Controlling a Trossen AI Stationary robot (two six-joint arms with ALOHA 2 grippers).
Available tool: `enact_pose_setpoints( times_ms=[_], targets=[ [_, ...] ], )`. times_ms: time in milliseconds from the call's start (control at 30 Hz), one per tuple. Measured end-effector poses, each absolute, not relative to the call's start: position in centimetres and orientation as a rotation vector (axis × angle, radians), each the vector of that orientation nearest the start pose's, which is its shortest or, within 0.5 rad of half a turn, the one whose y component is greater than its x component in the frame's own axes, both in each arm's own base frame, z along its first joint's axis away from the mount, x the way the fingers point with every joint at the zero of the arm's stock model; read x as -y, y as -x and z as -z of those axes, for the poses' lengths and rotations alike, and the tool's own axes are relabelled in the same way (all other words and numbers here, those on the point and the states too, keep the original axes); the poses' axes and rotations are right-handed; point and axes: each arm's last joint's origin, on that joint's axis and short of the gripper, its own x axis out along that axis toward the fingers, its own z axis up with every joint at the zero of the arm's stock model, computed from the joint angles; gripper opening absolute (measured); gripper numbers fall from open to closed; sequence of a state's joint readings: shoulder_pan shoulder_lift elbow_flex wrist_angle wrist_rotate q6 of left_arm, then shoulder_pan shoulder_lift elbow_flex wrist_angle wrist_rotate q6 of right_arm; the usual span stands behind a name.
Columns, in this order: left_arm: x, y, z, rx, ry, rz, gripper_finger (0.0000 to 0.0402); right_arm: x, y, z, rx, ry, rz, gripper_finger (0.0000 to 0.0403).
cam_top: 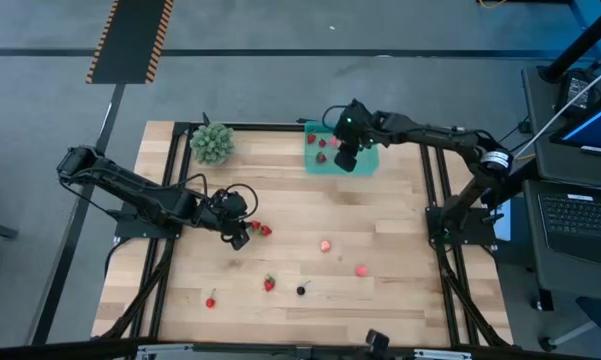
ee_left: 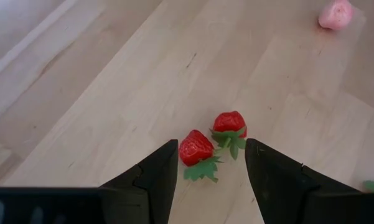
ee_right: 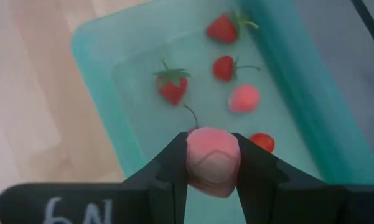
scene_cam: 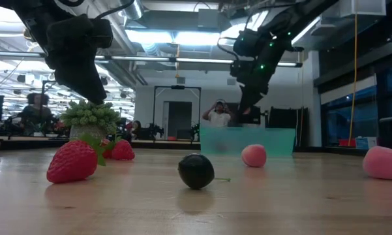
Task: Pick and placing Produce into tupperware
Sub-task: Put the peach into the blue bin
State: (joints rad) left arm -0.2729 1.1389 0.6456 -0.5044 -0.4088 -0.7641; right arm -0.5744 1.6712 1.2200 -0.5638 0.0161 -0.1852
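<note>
The teal tray [cam_top: 370, 165] sits at the table's far side and holds several red strawberries [ee_right: 173, 87] and a pink piece [ee_right: 244, 98]. My right gripper [cam_top: 348, 152] hovers over the tray [ee_right: 93, 74], shut on a pink fruit piece [ee_right: 213, 158]. My left gripper [cam_top: 242, 230] is open, low over the table left of centre. Two red strawberries [ee_left: 196, 148] [ee_left: 229, 122] lie on the wood just beyond the gap between its fingers [ee_left: 155, 180]. More fruit lies loose on the table: pink pieces [cam_top: 325, 245] [cam_top: 361, 270], a strawberry [cam_top: 269, 284], a dark berry [cam_top: 301, 291] and a small red piece [cam_top: 211, 300]. My right gripper pinches the pink fruit piece between its two fingers [ee_right: 174, 168], one on each side of its body [ee_right: 199, 163]. The fingers point down from above. The piece is lifted clear, over the near part of the tray.
A bushy green leafy clump [cam_top: 212, 143] stands at the far left corner of the table, left of the tray. In the low view a strawberry [scene_cam: 72, 161], the dark berry [scene_cam: 196, 171] and pink pieces [scene_cam: 254, 155] lie in front. A person [scene_cam: 217, 114] stands in the room behind.
</note>
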Motion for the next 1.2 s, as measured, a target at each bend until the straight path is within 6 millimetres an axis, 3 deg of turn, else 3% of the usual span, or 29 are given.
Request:
enact_pose_setpoints(
  times_ms=[133, 400, 600, 800, 967, 1200],
  targets=[
    [4.4, -20.0, -20.1, -0.83, 0.363, -0.461, 0.0179, 19.5, -29.0, -23.3, -1.03, -0.127, 0.454, 0.0105],
    [4.4, -20.0, -20.1, -0.83, 0.365, -0.461, 0.0179, 20.1, -29.2, -25.5, -1.022, -0.127, 0.407, 0.0105],
    [4.4, -20.0, -20.1, -0.827, 0.377, -0.465, 0.0179, 20.6, -28.3, -26.1, -1.067, -0.163, 0.368, 0.0105],
    [4.4, -20.0, -20.1, -0.825, 0.387, -0.47, 0.0179, 21.5, -27.7, -25.1, -1.103, -0.197, 0.387, 0.0106],
    [4.4, -20.1, -20.1, -0.824, 0.386, -0.47, 0.0179, 23.2, -28.0, -21.8, -1.181, -0.278, 0.41, 0.0106],
    [4.4, -20.1, -20.1, -0.823, 0.385, -0.472, 0.0179, 26.6, -30.1, -19.1, -1.206, -0.338, 0.446, 0.0106]
  ],
)
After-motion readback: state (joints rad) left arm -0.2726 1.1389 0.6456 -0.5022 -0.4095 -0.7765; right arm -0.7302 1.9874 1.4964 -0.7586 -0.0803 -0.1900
